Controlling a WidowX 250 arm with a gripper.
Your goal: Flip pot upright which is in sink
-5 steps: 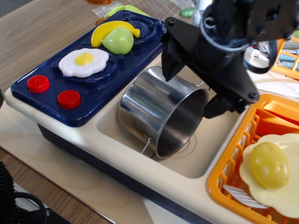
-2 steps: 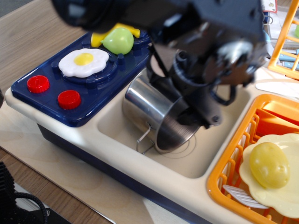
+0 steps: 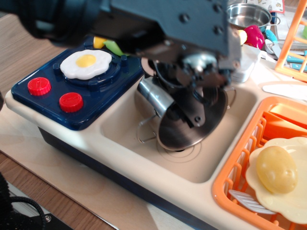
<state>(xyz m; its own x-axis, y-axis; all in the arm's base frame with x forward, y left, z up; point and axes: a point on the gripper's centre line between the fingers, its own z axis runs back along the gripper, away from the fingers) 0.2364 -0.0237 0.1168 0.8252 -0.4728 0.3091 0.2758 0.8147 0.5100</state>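
The shiny steel pot [image 3: 152,95] is in the cream sink [image 3: 120,125], tilted on its lower rim with its mouth facing front right, just above the drain ring [image 3: 184,154]. One wire handle [image 3: 144,135] hangs at its left. My black gripper [image 3: 184,105] reaches down from above at the pot's upper rim. One finger [image 3: 193,114] is inside the mouth, and the other is hidden behind the wall. The jaws look closed on the rim. The arm hides the pot's top.
A blue stove [image 3: 43,103] with a fried egg [image 3: 86,63] and red knobs borders the sink on the left. An orange dish rack [image 3: 235,178] holding a plate with a yellow potato [image 3: 276,168] stands on the right. A smaller steel pot [image 3: 248,15] sits behind.
The gripper came down from above the sink onto the pot's rim, one finger going inside. The pot has shifted right and its mouth has tipped further toward the front.
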